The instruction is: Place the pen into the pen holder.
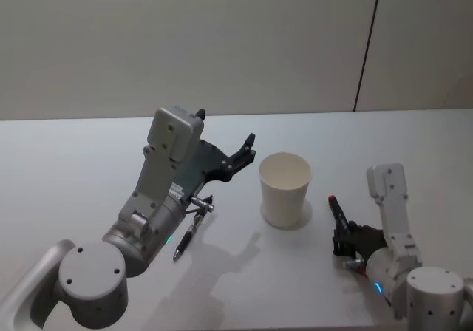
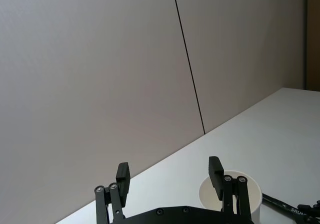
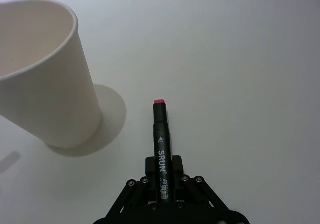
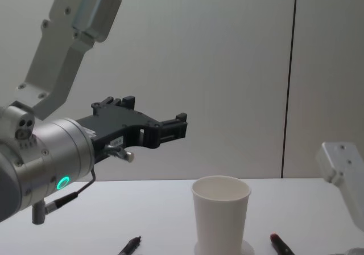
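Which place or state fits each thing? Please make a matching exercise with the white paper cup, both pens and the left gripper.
1 white paper cup
2 black marker with a red end
3 thin dark pen
4 left gripper

A raised and open
B gripped by the right gripper
C upright on the white table
D lying flat near the left arm

Pairs: 1-C, 2-B, 3-D, 4-A

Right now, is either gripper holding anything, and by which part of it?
The right gripper is shut on the black pen, holding it by the end away from its red tip. The left gripper is open and holds nothing.
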`<state>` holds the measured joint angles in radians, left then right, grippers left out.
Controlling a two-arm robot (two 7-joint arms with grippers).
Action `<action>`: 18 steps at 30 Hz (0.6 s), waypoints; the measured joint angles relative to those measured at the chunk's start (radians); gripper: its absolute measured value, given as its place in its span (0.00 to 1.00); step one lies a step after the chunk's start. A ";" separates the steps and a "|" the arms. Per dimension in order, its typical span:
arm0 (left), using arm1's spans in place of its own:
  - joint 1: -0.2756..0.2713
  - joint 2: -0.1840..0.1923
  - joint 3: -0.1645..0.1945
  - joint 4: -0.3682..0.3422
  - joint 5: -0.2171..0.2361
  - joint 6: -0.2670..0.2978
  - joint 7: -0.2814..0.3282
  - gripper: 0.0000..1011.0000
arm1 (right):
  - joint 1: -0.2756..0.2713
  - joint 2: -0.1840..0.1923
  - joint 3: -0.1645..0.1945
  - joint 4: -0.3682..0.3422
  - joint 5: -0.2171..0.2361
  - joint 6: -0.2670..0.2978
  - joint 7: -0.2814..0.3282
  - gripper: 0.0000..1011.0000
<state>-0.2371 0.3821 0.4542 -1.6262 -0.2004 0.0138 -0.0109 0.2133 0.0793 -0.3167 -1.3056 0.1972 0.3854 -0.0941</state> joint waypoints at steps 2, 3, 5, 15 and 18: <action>0.000 0.000 0.000 0.000 0.000 0.000 0.000 0.99 | -0.001 0.001 0.002 -0.003 0.000 -0.003 0.002 0.17; 0.000 0.000 0.000 0.000 0.000 0.000 0.000 0.99 | -0.001 0.001 0.003 -0.006 -0.001 -0.006 0.004 0.17; 0.000 0.000 0.000 0.000 0.000 0.000 0.000 0.99 | -0.002 0.002 0.004 -0.009 -0.001 -0.008 0.006 0.17; 0.000 0.000 0.000 0.000 0.000 0.000 0.000 0.99 | -0.010 0.007 0.012 -0.037 -0.001 -0.022 0.016 0.17; 0.000 0.000 0.000 0.000 0.000 0.000 0.000 0.99 | -0.014 0.010 0.013 -0.049 -0.004 -0.037 0.019 0.17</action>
<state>-0.2371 0.3821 0.4542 -1.6262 -0.2004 0.0138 -0.0109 0.1991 0.0891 -0.3032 -1.3548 0.1927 0.3484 -0.0753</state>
